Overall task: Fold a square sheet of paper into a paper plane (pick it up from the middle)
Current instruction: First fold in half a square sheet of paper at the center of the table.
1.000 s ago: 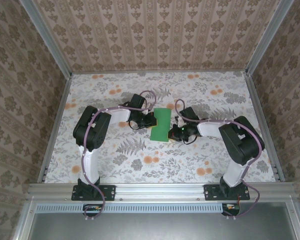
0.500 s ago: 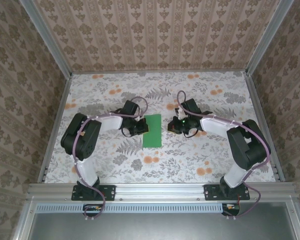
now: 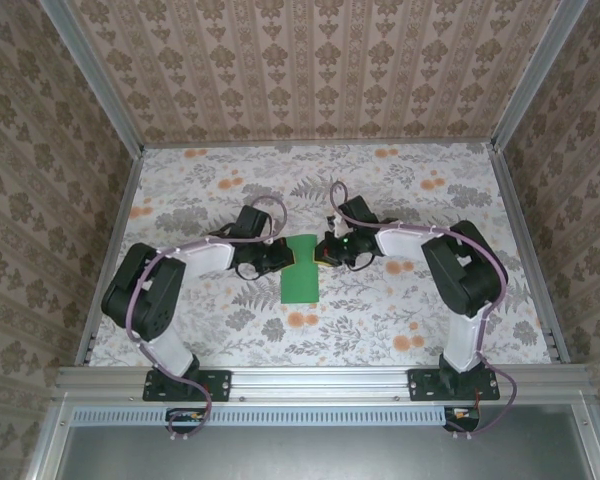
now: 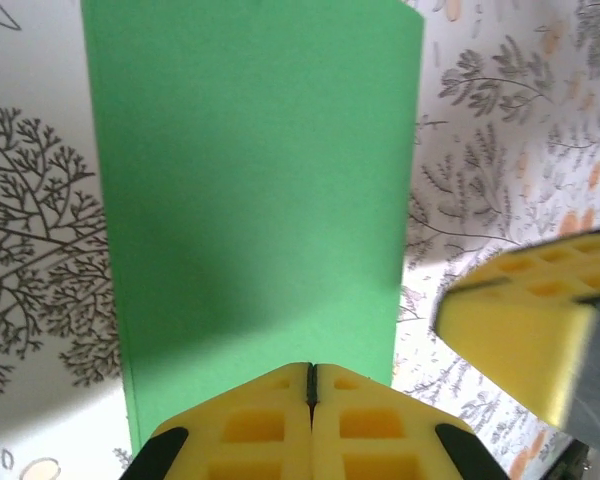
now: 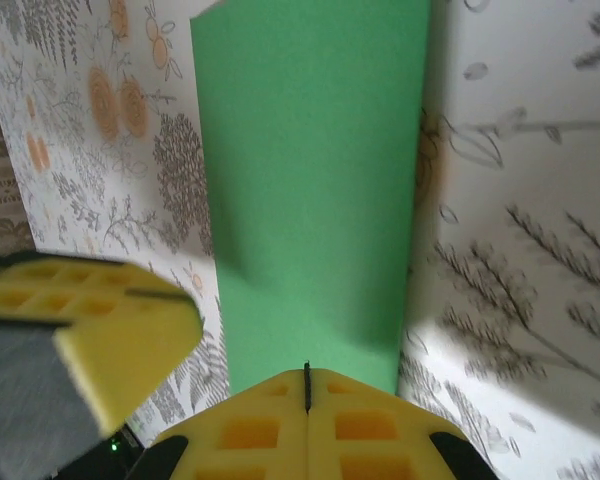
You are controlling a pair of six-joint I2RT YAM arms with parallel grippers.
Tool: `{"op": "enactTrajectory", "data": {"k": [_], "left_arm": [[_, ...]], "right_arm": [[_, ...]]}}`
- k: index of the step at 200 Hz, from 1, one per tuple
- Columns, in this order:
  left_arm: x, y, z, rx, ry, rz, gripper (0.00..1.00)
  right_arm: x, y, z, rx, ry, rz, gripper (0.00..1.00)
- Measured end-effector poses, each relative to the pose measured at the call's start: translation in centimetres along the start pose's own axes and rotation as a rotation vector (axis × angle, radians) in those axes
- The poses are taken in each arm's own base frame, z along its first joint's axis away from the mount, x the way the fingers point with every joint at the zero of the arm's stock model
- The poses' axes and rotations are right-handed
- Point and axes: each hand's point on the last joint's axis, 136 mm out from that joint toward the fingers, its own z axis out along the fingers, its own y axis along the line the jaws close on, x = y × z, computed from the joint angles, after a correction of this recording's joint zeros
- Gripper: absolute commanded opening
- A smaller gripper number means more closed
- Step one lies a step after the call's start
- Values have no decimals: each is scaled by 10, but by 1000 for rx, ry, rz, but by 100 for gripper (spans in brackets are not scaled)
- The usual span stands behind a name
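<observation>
Green paper (image 3: 300, 270), far end between both shut jaws

Bright, even light; soft shadow on paper (image 4: 250, 200)

The flat table (image 3: 430, 300), covered in white material printed with grey ferns and orange flowers, carries a narrow rectangular sheet of bright green paper (image 3: 300, 275). It lies flat near the middle.

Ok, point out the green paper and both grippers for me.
green paper (image 3: 301, 275), top external view, middle of the sheet.
left gripper (image 4: 312, 372), left wrist view, seam between its shut yellow fingertips.
right gripper (image 5: 307, 372), right wrist view, seam between its shut yellow fingertips.
</observation>
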Motion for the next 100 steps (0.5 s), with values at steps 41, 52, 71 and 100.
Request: {"op": "enactTrajectory", "data": {"k": [41, 52, 71, 100], "left_arm": [[14, -12, 6, 52, 6, -1, 2], [19, -18, 10, 71, 12, 5, 1], [25, -29, 15, 104, 18, 10, 0], [30, -37, 24, 133, 24, 2, 0]], "right_arm": [[-10, 0, 14, 4, 23, -21, 0], [-9, -3, 17, 12, 35, -28, 0], [-7, -10, 23, 23, 53, -31, 0], [-7, -12, 27, 21, 69, -44, 0]]}}
